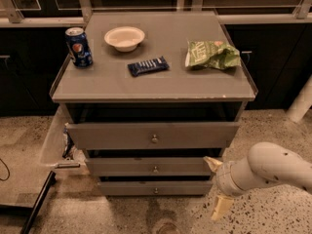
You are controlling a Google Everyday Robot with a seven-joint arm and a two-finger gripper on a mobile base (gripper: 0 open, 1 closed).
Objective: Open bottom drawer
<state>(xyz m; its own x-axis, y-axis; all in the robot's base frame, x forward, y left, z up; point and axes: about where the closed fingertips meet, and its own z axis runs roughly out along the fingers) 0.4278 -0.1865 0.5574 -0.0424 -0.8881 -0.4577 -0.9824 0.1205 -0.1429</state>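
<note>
bottom drawer (131,187) sits lowest in the cabinet, front still in, so you've opened nothing yet. your gripper (214,188) hangs just right of it, level with the lower drawers, fingers apart and empty. left: reach the knob (156,190), grip, pull.
</note>
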